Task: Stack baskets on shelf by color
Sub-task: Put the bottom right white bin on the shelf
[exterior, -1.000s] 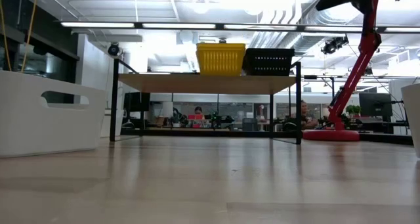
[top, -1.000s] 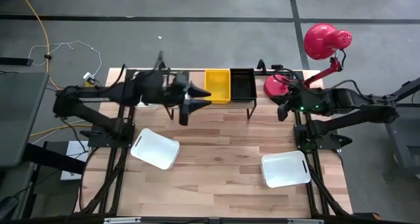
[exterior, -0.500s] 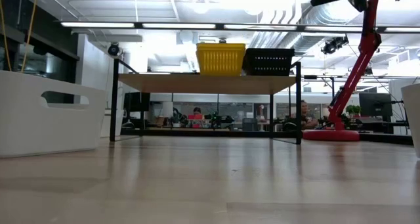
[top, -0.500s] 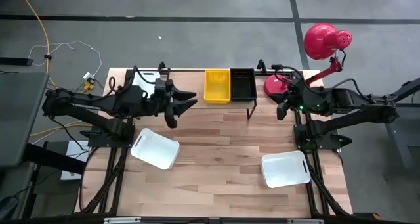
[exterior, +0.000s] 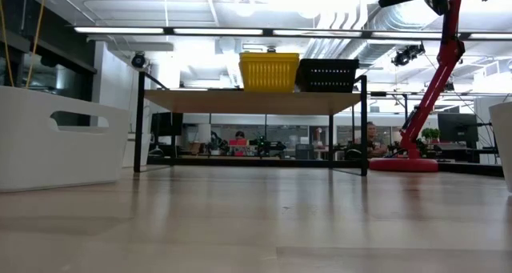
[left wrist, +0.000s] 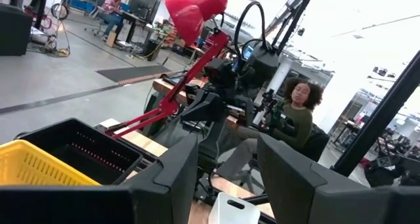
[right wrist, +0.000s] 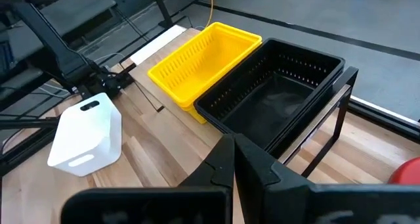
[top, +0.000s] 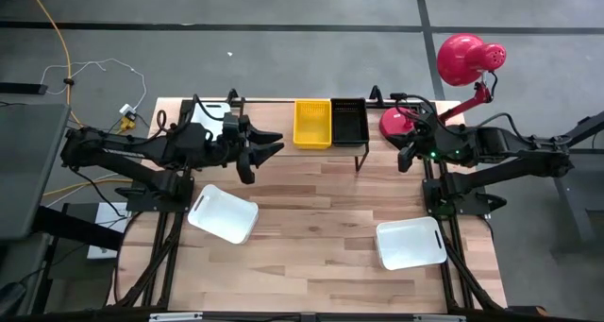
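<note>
Left gripper (top: pixel 260 152), fingers apart and empty, has pulled back from the shelf (top: pixel 363 154) toward 9 o'clock, leaving mesh-walled yellow basket (top: pixel 312 123) and black basket (top: pixel 349 120) on its plank, smooth white baskets (top: pixel 223 213) on the wood surface (top: pixel 311 218) unstacked; right gripper (top: pixel 408 160) closed, idle.

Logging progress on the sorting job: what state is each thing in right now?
Yellow basket: on the shelf, beside the black one.
Black basket: on the shelf.
Left white basket: on the table, askew.
Right white basket: on the table.
Left pincer: open, empty.
Right pincer: shut, empty.
</note>
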`<state>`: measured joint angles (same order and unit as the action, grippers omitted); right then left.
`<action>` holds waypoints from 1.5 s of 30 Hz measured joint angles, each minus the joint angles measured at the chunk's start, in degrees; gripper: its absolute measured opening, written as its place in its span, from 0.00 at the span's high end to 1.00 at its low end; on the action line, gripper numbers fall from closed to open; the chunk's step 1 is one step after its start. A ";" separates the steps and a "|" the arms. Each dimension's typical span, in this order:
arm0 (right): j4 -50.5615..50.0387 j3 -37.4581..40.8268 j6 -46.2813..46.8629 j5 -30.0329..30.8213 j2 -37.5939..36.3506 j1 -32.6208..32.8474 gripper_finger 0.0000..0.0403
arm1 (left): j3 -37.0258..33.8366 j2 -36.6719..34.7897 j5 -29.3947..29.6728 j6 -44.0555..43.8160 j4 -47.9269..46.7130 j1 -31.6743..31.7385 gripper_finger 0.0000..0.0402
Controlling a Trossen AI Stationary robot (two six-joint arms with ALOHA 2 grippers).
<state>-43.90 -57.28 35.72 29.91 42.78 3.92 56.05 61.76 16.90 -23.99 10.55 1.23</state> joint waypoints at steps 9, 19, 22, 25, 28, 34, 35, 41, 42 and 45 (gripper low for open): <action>0.00 0.00 0.27 -0.02 0.00 -0.01 1.00 | 0.00 0.02 -0.01 0.62 0.00 0.00 0.64; 0.00 0.00 1.91 0.00 0.00 -0.04 0.87 | 0.00 0.04 -0.02 1.23 -0.04 0.00 0.64; 0.01 0.00 3.22 -1.69 0.00 -0.04 0.73 | 0.00 0.04 -0.02 1.23 -0.24 0.00 0.64; -0.22 0.00 6.10 -11.68 0.02 -0.07 0.58 | 0.00 0.04 -0.02 1.23 -0.48 0.00 0.64; -4.76 0.00 13.60 -24.43 1.18 0.66 0.49 | 0.00 0.04 0.04 1.79 -0.47 0.00 0.64; -24.75 0.02 34.68 -33.83 7.10 11.01 0.45 | 0.00 0.04 0.07 3.15 -0.46 0.00 0.64; -27.42 0.02 38.09 -34.65 8.15 13.44 0.45 | 0.00 0.04 0.07 3.15 -0.46 0.00 0.64; -32.07 0.02 57.69 -35.81 13.02 28.07 0.45 | 0.00 0.07 0.23 3.18 -0.44 0.00 0.64; -32.07 0.02 60.73 -35.74 13.70 30.25 0.45 | 0.00 0.04 0.25 3.18 -0.44 0.02 0.64; -32.15 0.02 69.06 -34.88 15.72 36.22 0.45 | 0.00 0.04 0.23 3.18 -0.44 0.02 0.64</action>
<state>-76.05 -57.25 104.78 -4.97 58.51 40.14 56.05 61.80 17.13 -20.82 10.11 1.26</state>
